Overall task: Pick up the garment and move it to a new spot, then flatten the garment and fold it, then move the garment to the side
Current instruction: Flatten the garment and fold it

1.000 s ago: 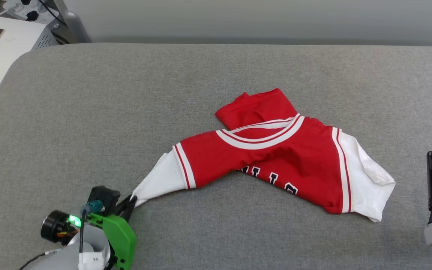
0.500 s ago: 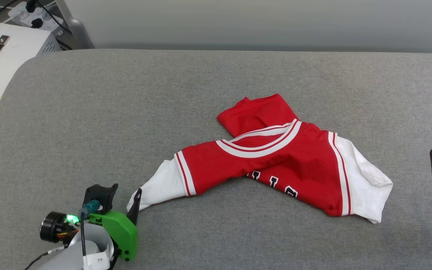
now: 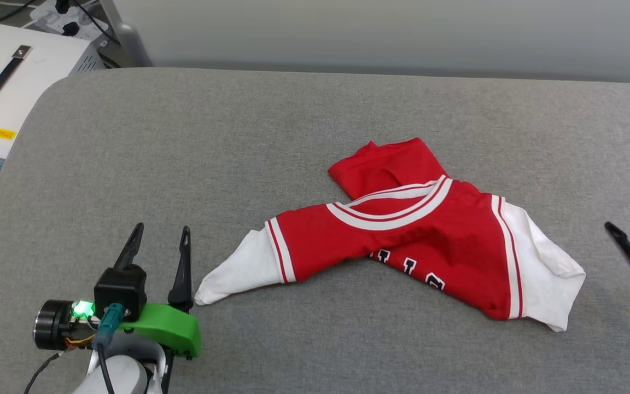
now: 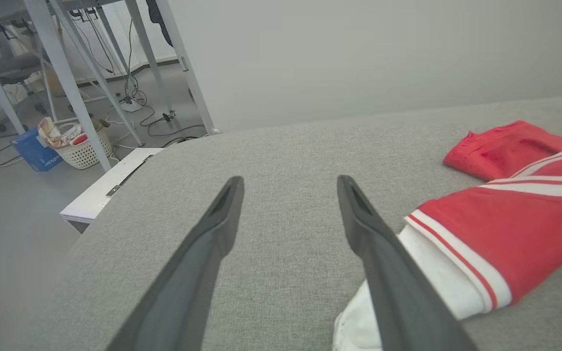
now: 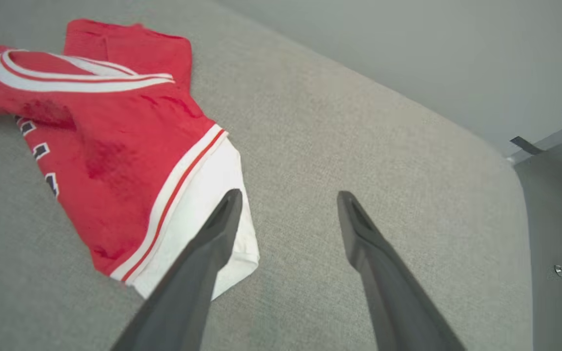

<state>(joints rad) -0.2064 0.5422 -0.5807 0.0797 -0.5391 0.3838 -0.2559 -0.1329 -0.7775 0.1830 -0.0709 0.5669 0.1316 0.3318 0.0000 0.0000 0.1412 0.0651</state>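
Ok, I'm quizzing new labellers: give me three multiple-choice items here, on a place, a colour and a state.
1. Where does the garment lie? A) on the grey cushion, to the right of the left tool B) over a chair C) on the floor
2. What colour are its sleeves? A) black B) white C) green
3. How is the left tool? A) shut on a sleeve B) open, empty C) shut, empty
Answers: 1A, it lies on the cushion; 2B, both sleeves show white; 3B, its fingers stand apart with nothing between.
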